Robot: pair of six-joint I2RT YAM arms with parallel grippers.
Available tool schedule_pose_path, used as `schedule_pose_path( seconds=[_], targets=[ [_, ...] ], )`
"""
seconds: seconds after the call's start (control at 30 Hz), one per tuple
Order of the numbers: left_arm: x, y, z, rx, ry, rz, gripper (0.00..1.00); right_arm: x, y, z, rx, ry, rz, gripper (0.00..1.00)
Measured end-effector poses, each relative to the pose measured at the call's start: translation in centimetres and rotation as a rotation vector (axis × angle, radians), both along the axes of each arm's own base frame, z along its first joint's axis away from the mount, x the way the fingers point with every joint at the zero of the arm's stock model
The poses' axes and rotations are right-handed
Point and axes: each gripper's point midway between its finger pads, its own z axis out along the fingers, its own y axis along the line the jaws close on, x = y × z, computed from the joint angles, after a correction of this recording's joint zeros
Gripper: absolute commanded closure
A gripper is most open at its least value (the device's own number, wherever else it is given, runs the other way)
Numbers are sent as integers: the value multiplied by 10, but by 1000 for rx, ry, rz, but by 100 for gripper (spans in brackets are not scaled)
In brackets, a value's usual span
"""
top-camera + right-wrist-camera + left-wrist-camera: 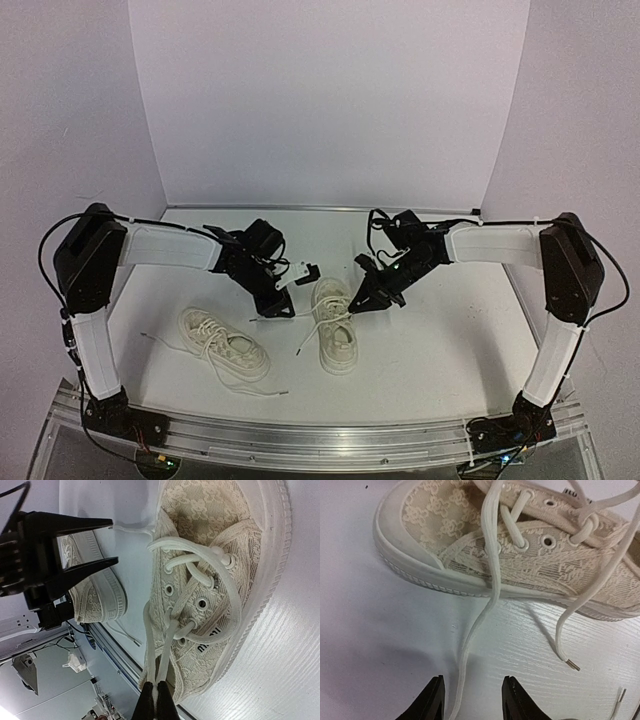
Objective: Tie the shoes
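Note:
Two cream-white lace-pattern sneakers lie on the white table: one at the left point(222, 345), one in the middle point(335, 325). My left gripper point(273, 308) is just left of the middle shoe's toe. In the left wrist view it point(472, 682) is open, and a loose white lace point(490, 595) from the shoe point(470, 535) runs on the table between the fingers, not pinched. My right gripper point(363, 298) is at the shoe's right side. In the right wrist view it point(156, 692) is shut on two strands of lace point(165, 650) pulled from the shoe point(225, 545).
A second lace end with a metal tip point(568, 661) lies on the table beside the shoe. The left shoe's laces trail out to either side. An aluminium rail point(320, 440) runs along the table front. White walls stand at the back and sides.

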Motion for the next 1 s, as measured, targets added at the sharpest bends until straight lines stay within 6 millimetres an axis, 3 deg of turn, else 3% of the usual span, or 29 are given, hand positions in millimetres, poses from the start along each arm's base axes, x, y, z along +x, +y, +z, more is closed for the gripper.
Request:
schedule_pose_path(
  seconds=[0.23,0.57,0.7,0.83,1.0],
  targets=[
    [7,-3,-29,69,31,-13,61,1,0,-1,-6,4,-10,100],
    [15,-10,-42,94,33,-33,98,2,-1,-2,-14,6,-20,100],
    [13,-9,-41,97,37,-39,100,3,-2,-2,-20,7,-28,100],
    [10,-6,-19,69,27,-17,100,5,-2,-2,-26,5,-39,100],
    [7,-6,63,-78,-54,46,100,10,-1,1,-31,-5,-55,100]
  ],
)
